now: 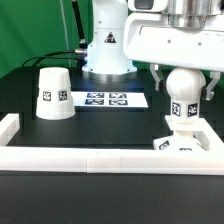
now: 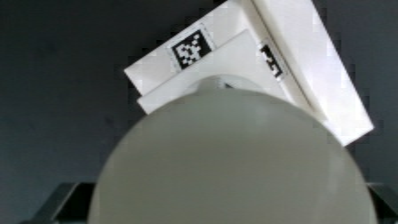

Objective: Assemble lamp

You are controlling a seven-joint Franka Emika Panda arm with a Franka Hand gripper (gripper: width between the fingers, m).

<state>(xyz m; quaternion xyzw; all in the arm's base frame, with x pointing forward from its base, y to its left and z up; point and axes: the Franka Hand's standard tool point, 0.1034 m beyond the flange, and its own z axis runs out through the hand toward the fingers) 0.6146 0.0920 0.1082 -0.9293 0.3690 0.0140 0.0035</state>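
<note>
The white ball-shaped bulb [image 1: 185,95] stands upright at the exterior view's right. Its neck points down onto the small flat square base [image 1: 181,143]; I cannot tell whether it is seated. My gripper [image 1: 186,82] is shut on the bulb, one finger on each side of the ball. In the wrist view the bulb [image 2: 214,150] fills most of the picture, and the tagged base [image 2: 178,65] shows beyond it. The tapered shade [image 1: 52,95] stands mouth down at the exterior view's left, apart from the gripper.
The marker board [image 1: 107,99] lies flat in the middle of the black table. A long white border rail [image 1: 100,158] runs along the front, right by the base, with a short corner piece [image 1: 10,127] at the left. The robot's base [image 1: 106,45] stands at the back.
</note>
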